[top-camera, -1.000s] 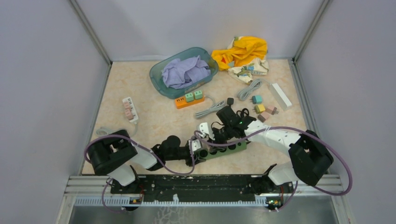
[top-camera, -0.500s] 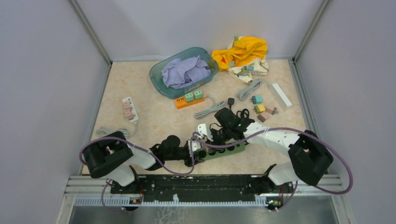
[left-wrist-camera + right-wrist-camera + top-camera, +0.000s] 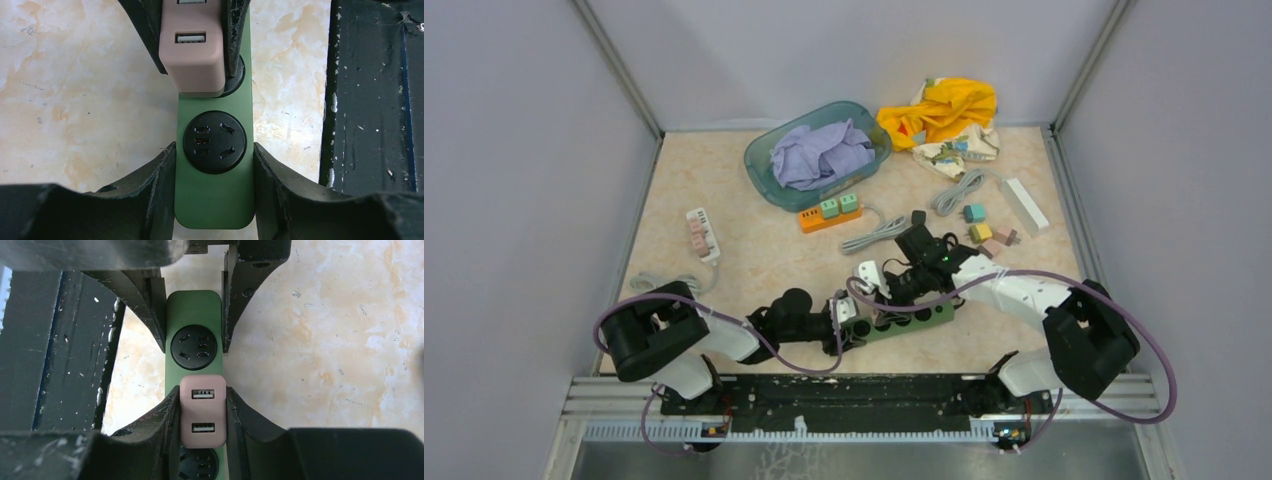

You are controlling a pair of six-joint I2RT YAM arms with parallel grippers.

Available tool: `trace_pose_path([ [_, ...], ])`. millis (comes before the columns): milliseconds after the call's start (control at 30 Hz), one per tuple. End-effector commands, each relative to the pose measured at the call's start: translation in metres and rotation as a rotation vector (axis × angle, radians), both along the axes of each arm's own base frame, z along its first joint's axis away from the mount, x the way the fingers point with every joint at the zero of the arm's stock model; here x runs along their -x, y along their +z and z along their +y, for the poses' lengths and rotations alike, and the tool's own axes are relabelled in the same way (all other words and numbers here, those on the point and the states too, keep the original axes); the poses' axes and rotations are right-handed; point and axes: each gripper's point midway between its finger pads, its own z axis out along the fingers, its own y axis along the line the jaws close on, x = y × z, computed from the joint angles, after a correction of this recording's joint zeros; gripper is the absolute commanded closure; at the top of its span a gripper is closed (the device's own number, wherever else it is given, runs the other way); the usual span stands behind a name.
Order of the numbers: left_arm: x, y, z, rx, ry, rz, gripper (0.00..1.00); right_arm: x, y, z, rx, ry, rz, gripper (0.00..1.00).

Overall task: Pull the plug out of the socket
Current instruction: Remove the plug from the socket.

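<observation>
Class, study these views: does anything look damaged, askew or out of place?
Nothing looks broken. The black base plate beside the green power strip is scuffed with white marks, and the strip lies at an angle to it in the top view.

right arm (image 3: 1014,295): was moved a little toward the left arm, then swung back to the right and toward the far wall.
right gripper (image 3: 202,412): was carried slightly right with the wrist.
black plug (image 3: 918,215): was partly covered by the right wrist.
left arm (image 3: 724,340): its shoulder was nudged slightly left.
purple cable (image 3: 614,310): its loop was pushed outward to the left.
</observation>
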Motion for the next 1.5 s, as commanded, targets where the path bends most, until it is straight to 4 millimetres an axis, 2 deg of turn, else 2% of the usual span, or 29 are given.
trace_pose_path([
  [0, 0.003, -0.008, 0.004, -0.034, 0.004, 0.026, 1.00, 0.009, 0.045, 0.035, -0.189, 0.079, -0.022, 1.00],
  [167, 0.003, -0.009, 0.002, -0.031, -0.002, 0.035, 0.99, -0.010, 0.044, 0.049, -0.158, -0.045, 0.003, 1.00],
  [300, 0.003, -0.011, 0.004, -0.037, 0.005, 0.039, 1.00, -0.018, 0.047, 0.038, -0.143, -0.034, -0.045, 1.00],
  [433, 0.003, -0.012, 0.006, -0.035, 0.010, 0.035, 1.00, -0.015, 0.047, 0.022, -0.144, 0.011, -0.060, 1.00],
  [600, -0.002, -0.004, -0.001, -0.003, 0.027, 0.028, 0.98, -0.007, 0.040, 0.027, -0.140, 0.038, -0.012, 1.00],
  [633, -0.004, 0.001, -0.004, 0.018, 0.033, 0.029, 0.95, -0.006, 0.036, 0.029, -0.128, 0.042, -0.007, 1.00],
  [733, -0.007, 0.010, -0.010, 0.064, 0.057, 0.044, 0.72, -0.002, 0.030, 0.034, -0.100, 0.051, -0.006, 1.00],
  [900, -0.006, 0.018, -0.017, 0.118, 0.051, 0.050, 0.39, -0.002, 0.025, 0.036, -0.084, 0.047, -0.005, 1.00],
  [1000, -0.005, 0.026, -0.021, 0.164, 0.042, 0.039, 0.25, -0.003, 0.024, 0.036, -0.083, 0.045, -0.004, 1.00],
  [1100, -0.004, 0.033, -0.027, 0.203, 0.039, 0.013, 0.16, -0.002, 0.024, 0.036, -0.082, 0.047, 0.000, 1.00],
  [1167, -0.004, 0.034, -0.030, 0.212, 0.030, -0.007, 0.16, -0.001, 0.024, 0.036, -0.084, 0.049, 0.002, 1.00],
  [1400, 0.001, 0.022, -0.026, 0.192, 0.012, -0.008, 0.27, -0.002, 0.025, 0.036, -0.082, 0.049, -0.004, 1.00],
  [1467, 0.003, 0.019, -0.023, 0.183, 0.011, -0.008, 0.34, -0.003, 0.025, 0.035, -0.082, 0.048, -0.008, 1.00],
])
